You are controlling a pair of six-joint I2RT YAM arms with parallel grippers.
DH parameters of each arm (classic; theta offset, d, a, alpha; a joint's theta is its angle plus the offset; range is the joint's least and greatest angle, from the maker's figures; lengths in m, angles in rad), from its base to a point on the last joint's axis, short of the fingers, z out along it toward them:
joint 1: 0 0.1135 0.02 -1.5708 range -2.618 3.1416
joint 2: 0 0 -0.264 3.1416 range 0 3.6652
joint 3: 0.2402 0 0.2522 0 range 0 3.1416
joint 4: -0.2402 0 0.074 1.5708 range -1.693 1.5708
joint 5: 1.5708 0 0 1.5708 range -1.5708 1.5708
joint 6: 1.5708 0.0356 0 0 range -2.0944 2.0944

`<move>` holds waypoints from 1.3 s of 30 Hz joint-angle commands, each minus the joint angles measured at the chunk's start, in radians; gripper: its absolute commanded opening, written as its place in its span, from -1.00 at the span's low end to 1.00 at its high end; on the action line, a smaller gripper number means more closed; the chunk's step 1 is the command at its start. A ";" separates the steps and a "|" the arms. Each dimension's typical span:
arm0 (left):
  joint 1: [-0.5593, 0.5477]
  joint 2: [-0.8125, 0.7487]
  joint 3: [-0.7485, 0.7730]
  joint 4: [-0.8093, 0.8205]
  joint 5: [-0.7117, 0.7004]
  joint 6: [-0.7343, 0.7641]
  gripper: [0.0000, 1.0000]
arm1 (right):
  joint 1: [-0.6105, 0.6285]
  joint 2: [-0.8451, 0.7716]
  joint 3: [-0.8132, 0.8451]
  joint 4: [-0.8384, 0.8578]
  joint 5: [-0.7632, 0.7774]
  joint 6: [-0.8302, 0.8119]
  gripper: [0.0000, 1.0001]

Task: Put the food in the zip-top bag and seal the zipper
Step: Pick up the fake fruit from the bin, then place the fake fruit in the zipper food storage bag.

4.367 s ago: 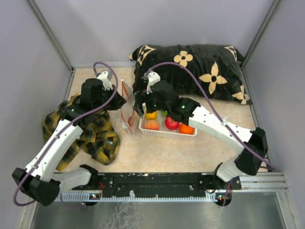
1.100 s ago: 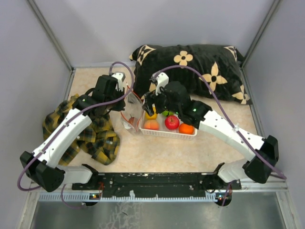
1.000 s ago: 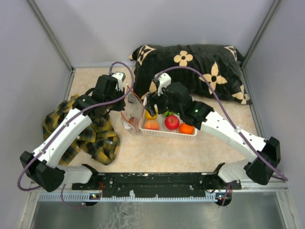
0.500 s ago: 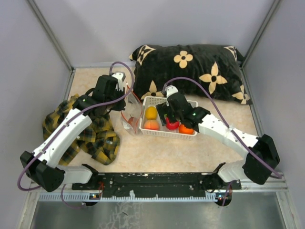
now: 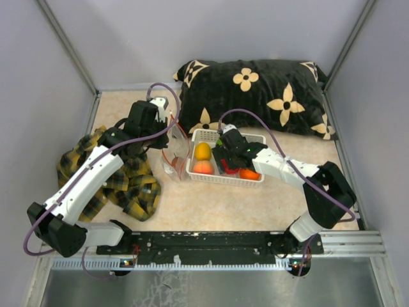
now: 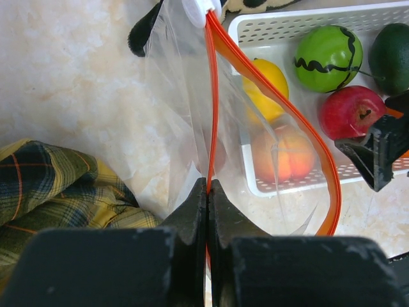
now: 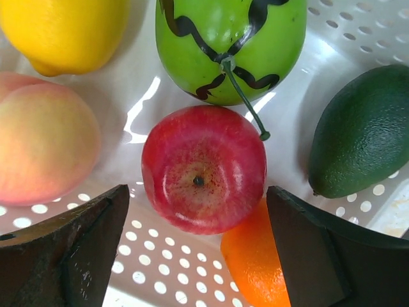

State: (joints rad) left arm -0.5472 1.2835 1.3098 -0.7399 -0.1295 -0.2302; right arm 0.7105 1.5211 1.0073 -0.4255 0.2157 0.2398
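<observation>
I am at the step of picking a fruit out of the basket [image 6: 300, 24] to drop into the zip-top bag [image 6: 172, 115]. My right fingers [image 7: 77, 236] are spread wide and hang right over the basket, one on each side of the red fruit [image 7: 203, 167]. They do not seem to touch it. My left fingers [image 6: 192, 211] are pressed together on the zipper [image 6: 211, 96]. They pinch one side of it, so the bag stands up on the table [image 5: 223, 198] just left of the basket with its mouth open. Next, I think I must go down, close on the red fruit, lift it, and carry it left over the basket wall into that open mouth without knocking the bag. The basket holds six fruits: the red one, yellow [image 7: 64, 29], green with black stripes [image 7: 230, 45], dark green [image 7: 364, 128], peach [image 7: 45, 147] and orange [image 7: 255, 262], which peeks out from under the red one. Something small and brownish is already in the bag. The zipper is not shut yet.
</observation>
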 commanded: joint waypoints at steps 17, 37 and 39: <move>0.006 -0.009 0.002 0.017 0.017 0.003 -1.00 | -0.007 -0.135 -0.001 0.048 0.029 -0.010 0.01; 0.006 -0.012 -0.001 0.019 0.024 0.000 -1.00 | 0.120 -0.341 0.135 0.103 -0.157 -0.127 -0.12; 0.006 -0.013 -0.002 0.018 0.025 -0.001 -1.00 | 0.122 -0.342 0.159 0.126 -0.231 -0.133 -0.12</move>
State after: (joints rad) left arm -0.5468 1.2835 1.3098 -0.7395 -0.1200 -0.2302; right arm 0.8131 1.2179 1.0767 -0.3904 0.1150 0.1562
